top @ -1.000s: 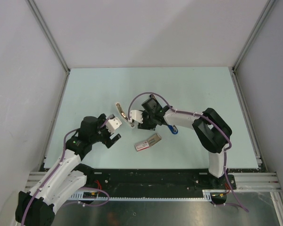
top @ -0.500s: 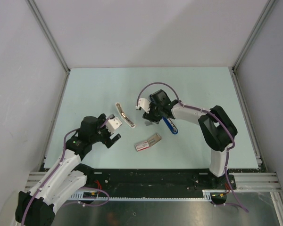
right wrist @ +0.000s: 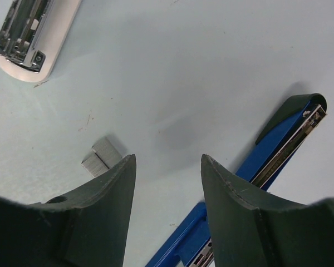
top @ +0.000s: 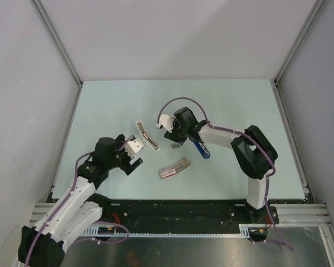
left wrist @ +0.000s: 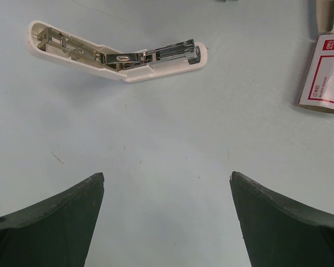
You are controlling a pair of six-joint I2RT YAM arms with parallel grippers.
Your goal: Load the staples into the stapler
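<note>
The right tool (right wrist: 167, 161) stands spread and empty above the surface (top: 111, 105). The staples (right wrist: 107, 149) lie loose just beside one finger. The stapler (right wrist: 278, 146) lies opened beside the other. The left tool (left wrist: 167, 177) is spread wide and empty, near a white stapler (left wrist: 117, 53).

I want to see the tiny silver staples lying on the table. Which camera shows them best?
The right wrist view: the staples lie close and clear. The top view shows just a grey speck; the left wrist view, nothing sure.
</note>
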